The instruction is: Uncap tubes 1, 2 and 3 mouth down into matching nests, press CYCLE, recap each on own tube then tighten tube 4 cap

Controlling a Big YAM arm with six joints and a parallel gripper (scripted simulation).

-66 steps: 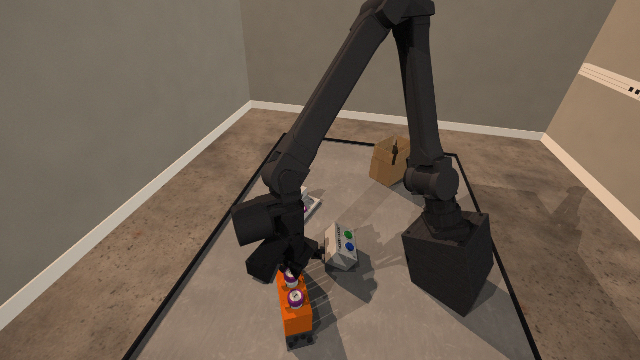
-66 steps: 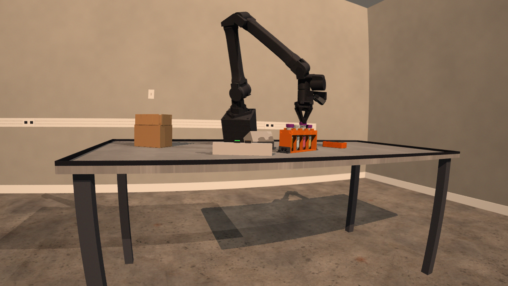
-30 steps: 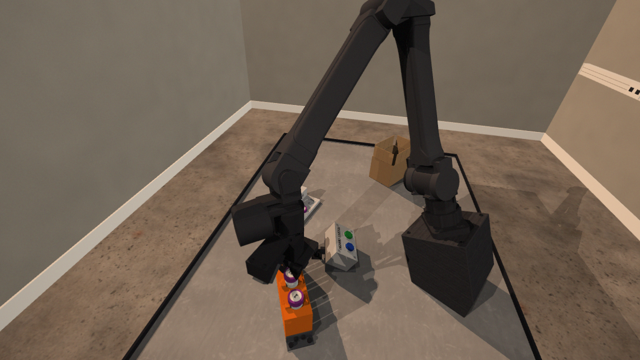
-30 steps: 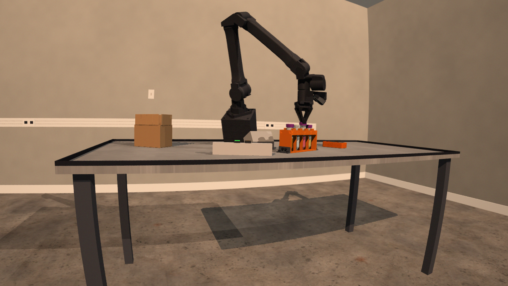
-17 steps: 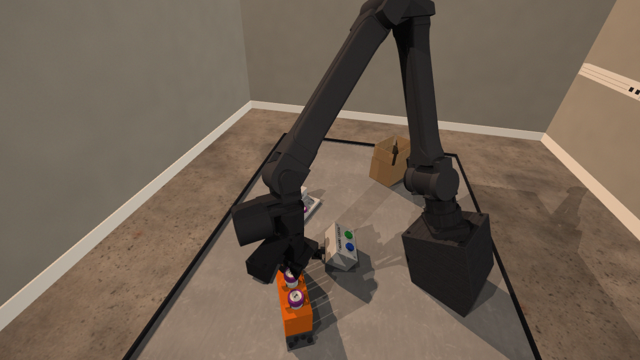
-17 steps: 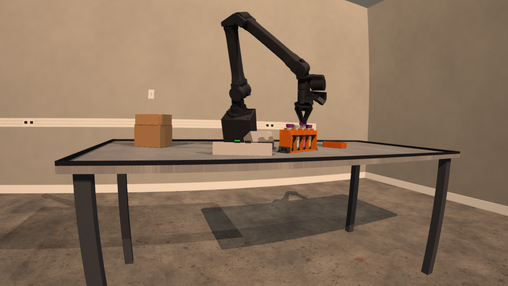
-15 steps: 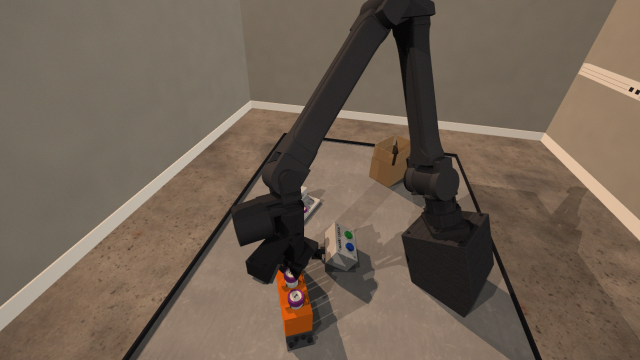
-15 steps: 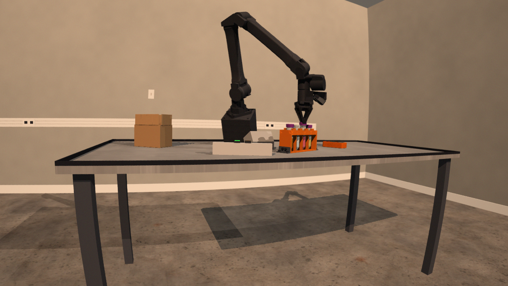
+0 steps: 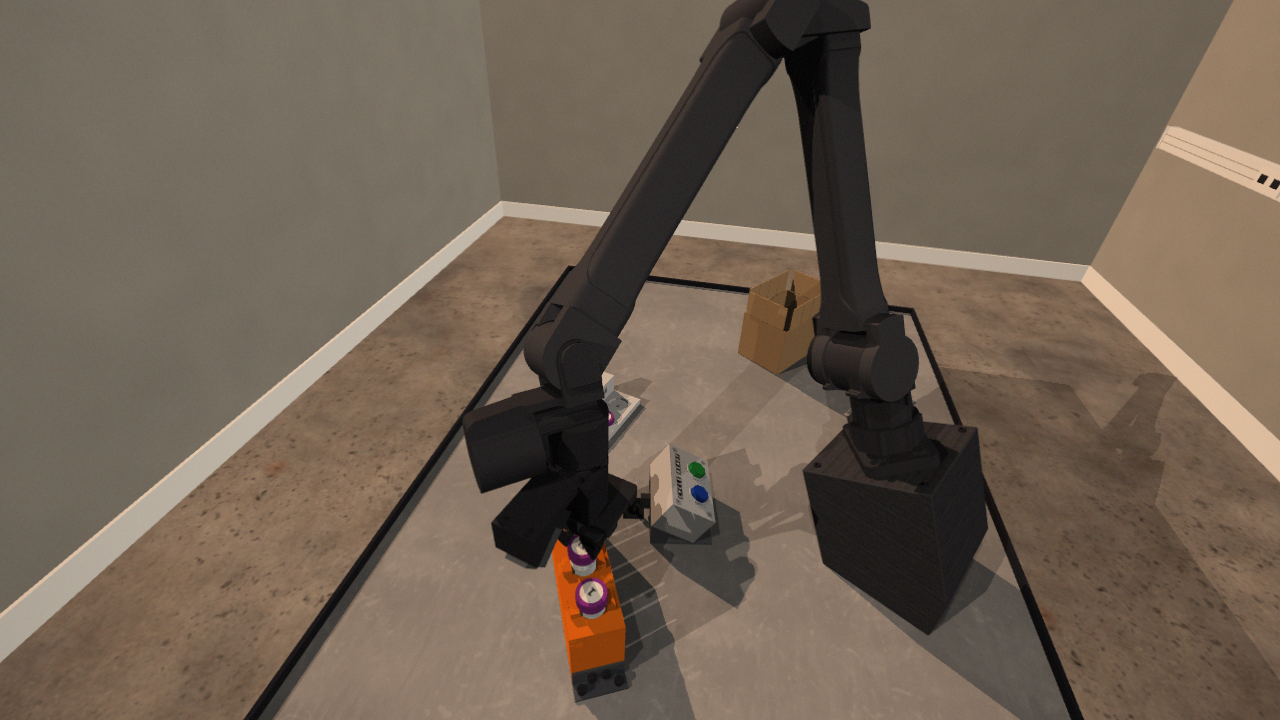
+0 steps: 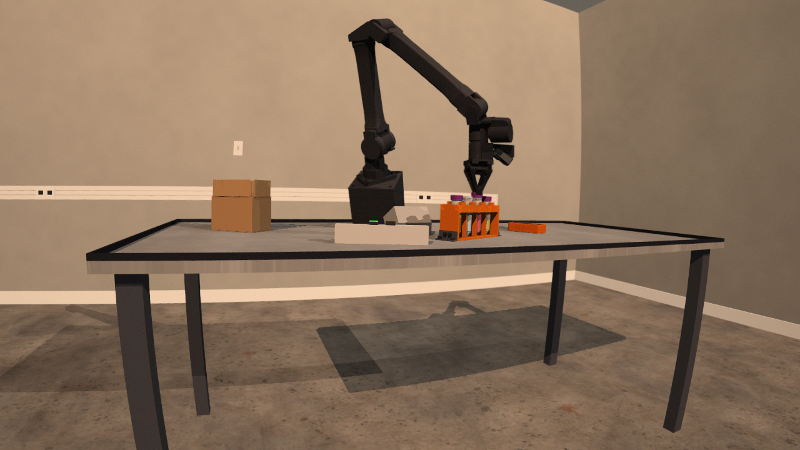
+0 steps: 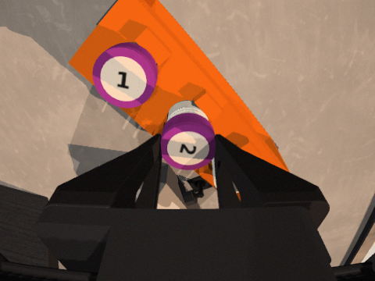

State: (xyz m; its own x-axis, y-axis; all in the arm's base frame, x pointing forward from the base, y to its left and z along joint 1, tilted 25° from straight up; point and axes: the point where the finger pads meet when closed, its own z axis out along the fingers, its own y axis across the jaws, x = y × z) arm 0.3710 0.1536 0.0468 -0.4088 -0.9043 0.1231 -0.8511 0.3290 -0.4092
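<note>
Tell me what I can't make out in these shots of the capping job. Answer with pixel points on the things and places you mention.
- Cap nests: in the top view the arm covers part of the cap tray [image 9: 630, 413] [image 10: 382, 234]; in the exterior view its side wall hides them.
- Tube 3's top: behind the gripper [image 9: 586, 540] [image 10: 477, 192] [image 11: 187, 142] in the top view.
- Key lettering: too small in the top view.
- Tube 2's thread: under its cap [image 9: 581, 557] [image 11: 187, 145] in the wrist view.

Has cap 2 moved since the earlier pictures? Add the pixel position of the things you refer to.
No visible shift: cap 2 [image 9: 581, 554] [image 10: 476, 195] [image 11: 188, 144] sits at the same place over the orange rack [image 9: 594, 646] [image 10: 450, 219] [image 11: 219, 94].
</note>
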